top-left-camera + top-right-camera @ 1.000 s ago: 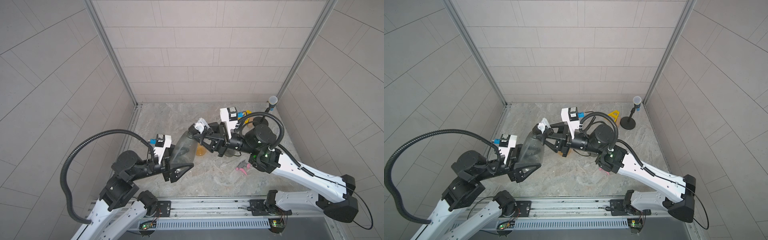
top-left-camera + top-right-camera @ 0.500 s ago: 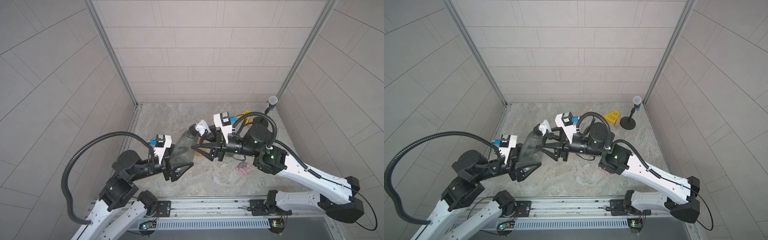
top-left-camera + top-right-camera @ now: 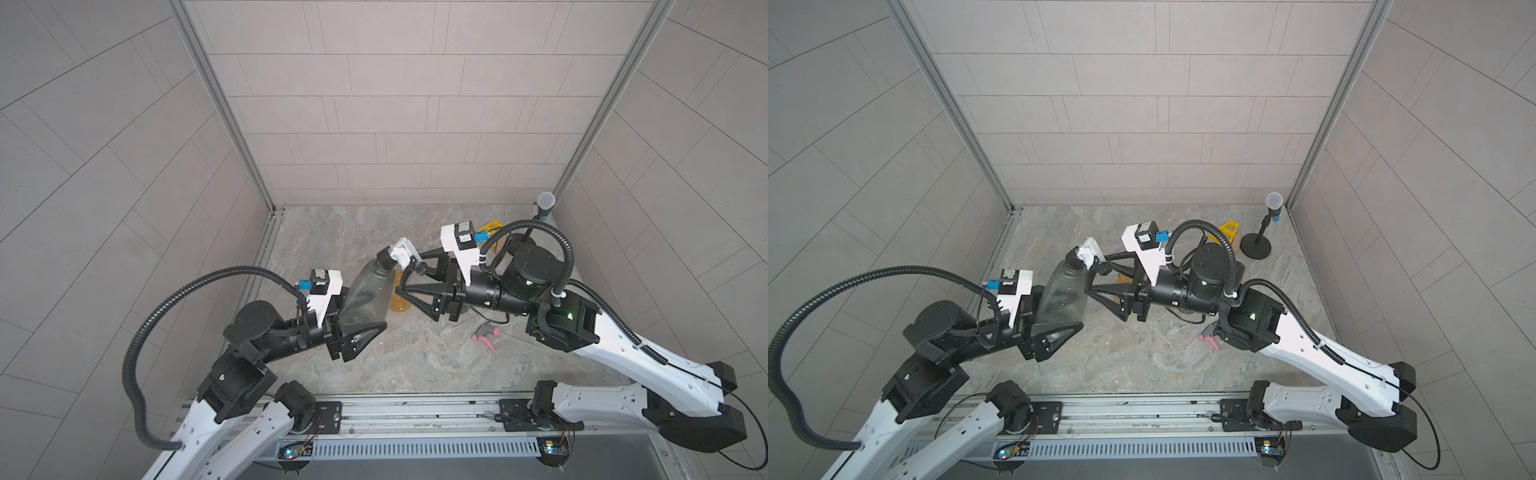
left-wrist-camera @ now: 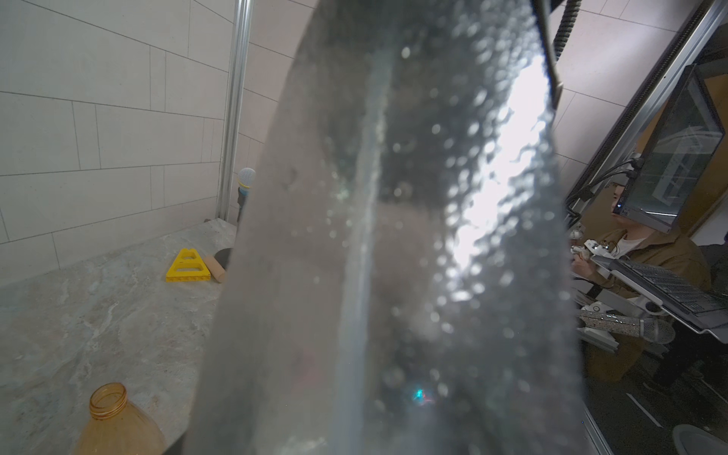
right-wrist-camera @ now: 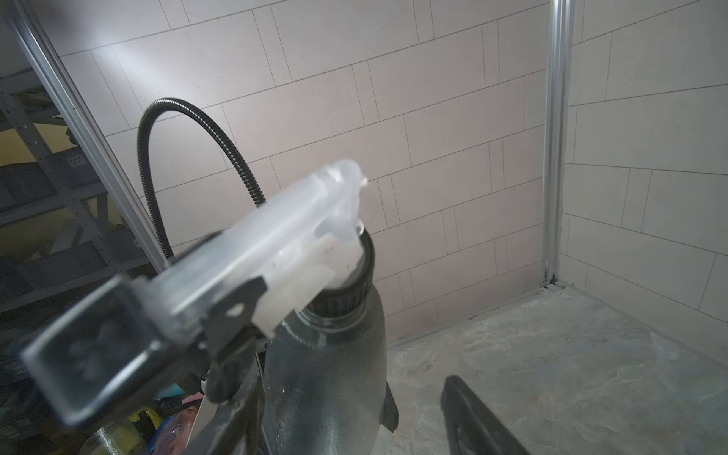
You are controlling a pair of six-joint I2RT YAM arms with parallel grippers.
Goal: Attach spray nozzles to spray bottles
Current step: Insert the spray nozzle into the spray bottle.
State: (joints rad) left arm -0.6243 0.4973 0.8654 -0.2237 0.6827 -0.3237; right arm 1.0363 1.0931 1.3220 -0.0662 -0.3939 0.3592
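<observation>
Top views evenly lit, soft shadows, wall tiles point(image 3: 83, 166) bow at edges. Left wrist: grey bottle point(image 4: 394, 256) super blurry, big white glare streak. Right wrist: whitish nozzle point(image 5: 275, 244) out of focus too.

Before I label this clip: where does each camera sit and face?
Top views: overhead, looking down at the marble tabletop; both arms, left hand gripping the smoky grey translucent bottle, right hand open.
Left wrist: on left arm, facing that bottle; own hand unclear.
Right wrist: on right arm, facing the translucent whitish trigger nozzle; own fingers show.
Shared: that bottle.
</observation>
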